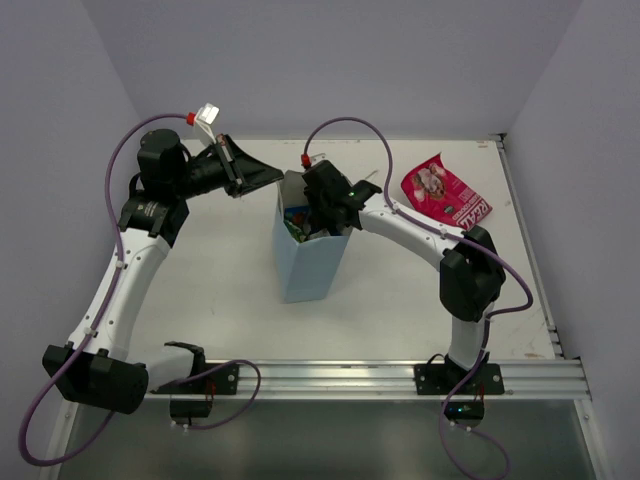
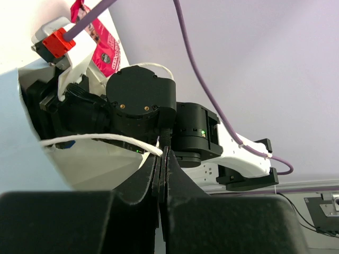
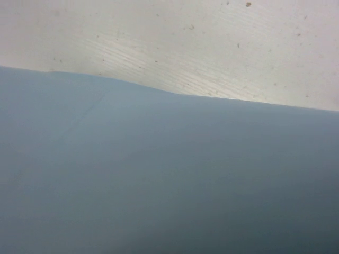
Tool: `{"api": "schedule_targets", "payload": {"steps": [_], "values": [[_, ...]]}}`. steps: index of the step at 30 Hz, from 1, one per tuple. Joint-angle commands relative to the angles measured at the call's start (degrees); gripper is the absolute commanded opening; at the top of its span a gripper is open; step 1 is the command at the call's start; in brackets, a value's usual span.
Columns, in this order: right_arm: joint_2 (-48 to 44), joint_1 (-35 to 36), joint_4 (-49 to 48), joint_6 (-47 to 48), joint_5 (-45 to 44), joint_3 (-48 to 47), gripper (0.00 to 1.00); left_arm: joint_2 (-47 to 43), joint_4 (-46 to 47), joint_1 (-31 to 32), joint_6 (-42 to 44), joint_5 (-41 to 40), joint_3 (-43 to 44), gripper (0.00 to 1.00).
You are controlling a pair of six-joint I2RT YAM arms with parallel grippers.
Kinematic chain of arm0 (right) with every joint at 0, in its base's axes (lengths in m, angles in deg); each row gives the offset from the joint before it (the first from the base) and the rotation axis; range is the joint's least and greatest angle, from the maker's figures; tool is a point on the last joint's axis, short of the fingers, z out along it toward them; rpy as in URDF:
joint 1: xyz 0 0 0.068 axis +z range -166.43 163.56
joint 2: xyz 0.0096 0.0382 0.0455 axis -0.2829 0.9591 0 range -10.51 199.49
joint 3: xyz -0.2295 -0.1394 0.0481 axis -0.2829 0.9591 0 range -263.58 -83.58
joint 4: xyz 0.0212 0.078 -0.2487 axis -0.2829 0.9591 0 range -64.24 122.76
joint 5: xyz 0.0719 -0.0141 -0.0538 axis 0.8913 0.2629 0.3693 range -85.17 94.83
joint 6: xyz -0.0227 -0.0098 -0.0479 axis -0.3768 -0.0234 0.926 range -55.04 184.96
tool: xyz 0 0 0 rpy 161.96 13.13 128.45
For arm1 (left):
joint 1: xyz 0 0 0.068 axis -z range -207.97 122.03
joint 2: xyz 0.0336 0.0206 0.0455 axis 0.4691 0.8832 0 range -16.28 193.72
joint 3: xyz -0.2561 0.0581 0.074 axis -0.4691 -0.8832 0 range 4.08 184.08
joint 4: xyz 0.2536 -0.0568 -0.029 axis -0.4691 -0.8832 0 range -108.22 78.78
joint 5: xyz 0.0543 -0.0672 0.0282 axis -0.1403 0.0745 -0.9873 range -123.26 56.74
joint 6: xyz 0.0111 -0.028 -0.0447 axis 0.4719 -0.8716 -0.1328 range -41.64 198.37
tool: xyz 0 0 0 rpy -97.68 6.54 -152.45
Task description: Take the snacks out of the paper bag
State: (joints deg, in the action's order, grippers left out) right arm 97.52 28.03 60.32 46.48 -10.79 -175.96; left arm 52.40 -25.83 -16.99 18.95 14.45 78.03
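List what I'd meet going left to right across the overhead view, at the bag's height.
left gripper → paper bag → red-pink pouch

Even soft light, right-wrist view blurred

Pale-blue paper bag (image 1: pixel 305 265) (white inside), red-pink pouch (image 1: pixel 445 193).

The left arm (image 1: pixel 125 285) rises from its base at the near left and bends right at the wrist. The left gripper (image 2: pixel 161 159) lies level, jaws pressed together on a white string handle (image 2: pixel 95 137). The right arm (image 1: pixel 420 235) reaches left and forward. The right gripper (image 1: pixel 330 205) points down, its fingertips hidden.
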Motion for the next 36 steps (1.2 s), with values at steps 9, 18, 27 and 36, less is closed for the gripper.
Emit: {"api": "schedule_targets", "payload": {"steps": [9, 18, 27, 36], "values": [[-2.6, 1.5, 5.7, -0.4, -0.9, -11.4, 0.00, -1.3, 0.4, 0.2, 2.5, -0.6, -1.0, 0.00], [-3.3, 1.6, 20.8, -3.5, 6.8, -31.5, 0.00, -0.8, 0.7, 0.0, 4.4, -2.0, -0.1, 0.00], [-7.0, 0.4, 24.4, -3.9, 2.3, -44.6, 0.00, -1.9, -2.2, -1.5, 6.5, -2.1, 0.1, 0.00], [-14.5, -12.4, 14.4, -2.2, -2.8, -41.7, 0.00, -2.8, -7.9, -1.7, 8.4, -3.1, 0.5, 0.00]]}}
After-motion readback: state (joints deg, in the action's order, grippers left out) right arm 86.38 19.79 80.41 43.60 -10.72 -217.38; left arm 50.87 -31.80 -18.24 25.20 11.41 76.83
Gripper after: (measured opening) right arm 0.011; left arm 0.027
